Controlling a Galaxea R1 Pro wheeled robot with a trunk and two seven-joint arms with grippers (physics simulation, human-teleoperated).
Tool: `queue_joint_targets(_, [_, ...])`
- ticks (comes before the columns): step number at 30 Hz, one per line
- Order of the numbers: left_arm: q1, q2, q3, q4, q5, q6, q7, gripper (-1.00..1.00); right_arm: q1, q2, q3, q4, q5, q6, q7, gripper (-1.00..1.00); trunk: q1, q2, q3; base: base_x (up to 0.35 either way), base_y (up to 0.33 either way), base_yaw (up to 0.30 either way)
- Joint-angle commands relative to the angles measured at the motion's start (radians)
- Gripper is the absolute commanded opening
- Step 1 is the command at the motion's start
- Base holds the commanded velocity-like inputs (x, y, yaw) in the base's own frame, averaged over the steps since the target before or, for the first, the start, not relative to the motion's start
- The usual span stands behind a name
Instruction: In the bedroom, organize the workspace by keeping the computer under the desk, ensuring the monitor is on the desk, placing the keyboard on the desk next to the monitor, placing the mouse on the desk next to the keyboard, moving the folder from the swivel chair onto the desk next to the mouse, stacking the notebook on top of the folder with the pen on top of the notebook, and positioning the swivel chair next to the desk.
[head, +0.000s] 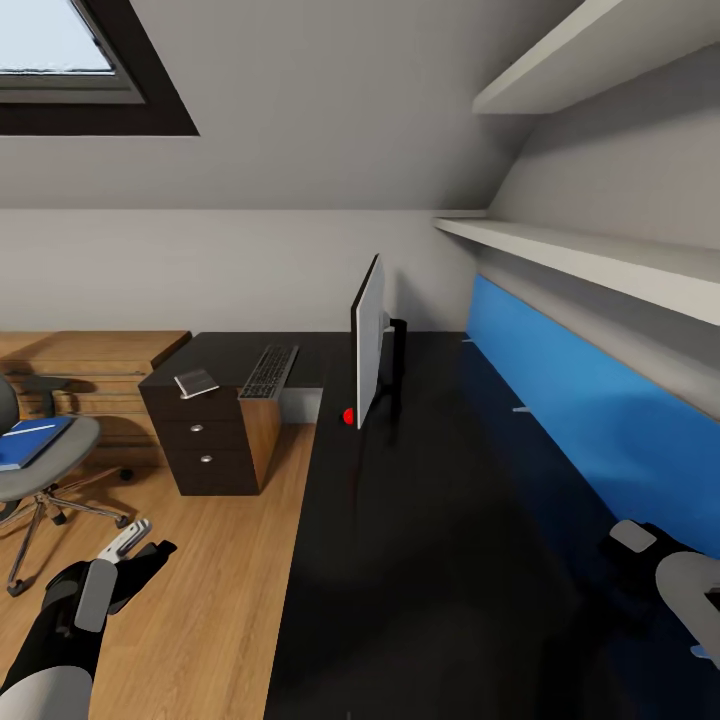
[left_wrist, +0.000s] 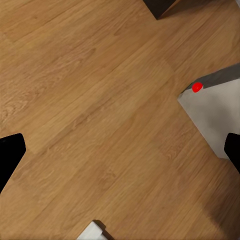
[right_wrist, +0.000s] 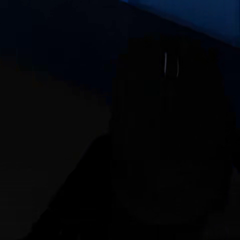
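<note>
The monitor (head: 369, 338) stands edge-on on the black desk (head: 420, 560). The keyboard (head: 270, 371) and the grey notebook (head: 196, 382) lie on the desk's far wing above the drawer unit (head: 208, 445). The blue folder (head: 30, 441) rests on the seat of the swivel chair (head: 55, 455) at the left. My left gripper (head: 135, 548) hangs open over the floor; the left wrist view has the grey computer (left_wrist: 216, 112) with its red light beside it. My right gripper (head: 622, 570) is low over the desk, with the mouse (right_wrist: 167, 140) dark and close before it. I cannot make out the pen.
A long blue wall panel (head: 590, 400) runs behind the desk under white shelves (head: 590, 255). A low light-wood cabinet (head: 85, 365) stands against the far wall. Wood plank floor (head: 200, 600) lies between chair and desk. A skylight (head: 60, 50) is at the upper left.
</note>
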Motion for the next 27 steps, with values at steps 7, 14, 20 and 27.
queue_joint_targets(7, [-0.001,0.000,0.001,-0.001,0.011,0.005,0.008,1.00,-0.001,0.001,-0.006,0.001,-0.013,0.004,-0.001,-1.00,0.000,-0.001,-0.001,0.000,0.000,0.000])
queue_joint_targets(14, [-0.001,0.000,0.001,0.004,0.011,0.004,0.008,1.00,-0.001,0.018,-0.006,0.001,-0.013,-0.002,0.000,-1.00,0.000,-0.001,-0.001,0.000,0.000,0.000])
queue_joint_targets(20, [-0.001,0.000,0.001,0.007,0.011,0.004,0.008,1.00,-0.001,0.026,-0.006,0.001,-0.013,-0.005,0.003,-1.00,0.000,-0.001,-0.001,0.000,0.000,0.000])
queue_joint_targets(27, [-0.001,0.000,0.001,0.013,0.010,0.004,0.008,1.00,-0.001,0.035,-0.004,-0.001,-0.008,-0.097,0.000,-1.00,0.000,-0.001,-0.001,0.000,0.000,0.000])
